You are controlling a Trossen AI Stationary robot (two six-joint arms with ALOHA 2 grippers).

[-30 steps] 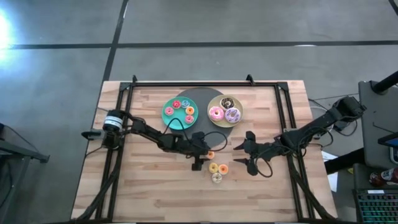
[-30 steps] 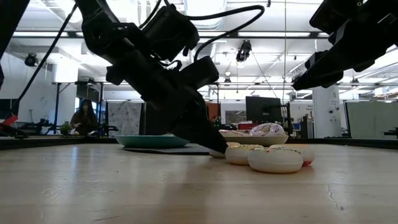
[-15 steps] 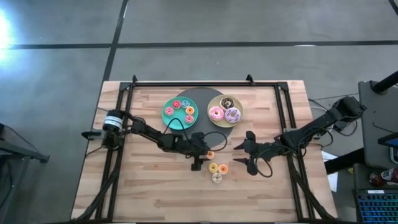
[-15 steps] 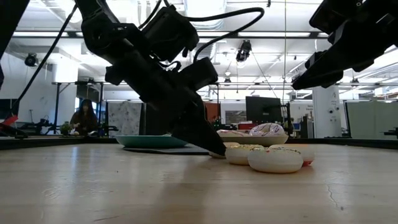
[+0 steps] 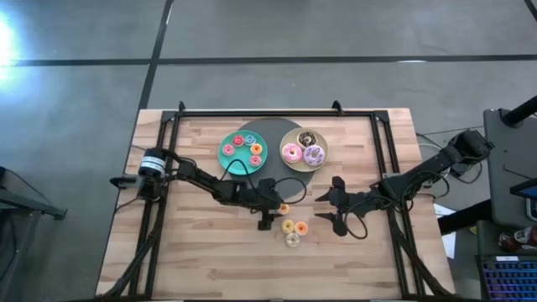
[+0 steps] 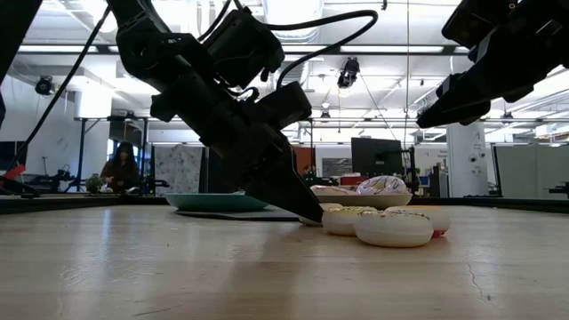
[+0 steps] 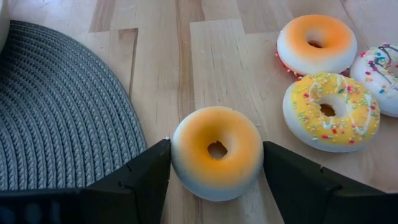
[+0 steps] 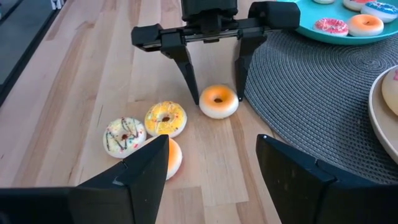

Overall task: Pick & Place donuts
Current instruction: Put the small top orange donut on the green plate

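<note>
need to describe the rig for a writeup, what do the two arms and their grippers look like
Both arms are dark, jointed and slim, with black cables looping alongside. The left arm has a silvery round joint near its base. The left gripper is a black crossbar carrying two tapering black fingers. The right gripper has similar wedge-shaped black fingers.

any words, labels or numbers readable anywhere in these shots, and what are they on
None can be read.
Small donuts, teal plate, grey mat and table: no print on them.
Monitor across the room in the low view: too far to show any text.
</note>
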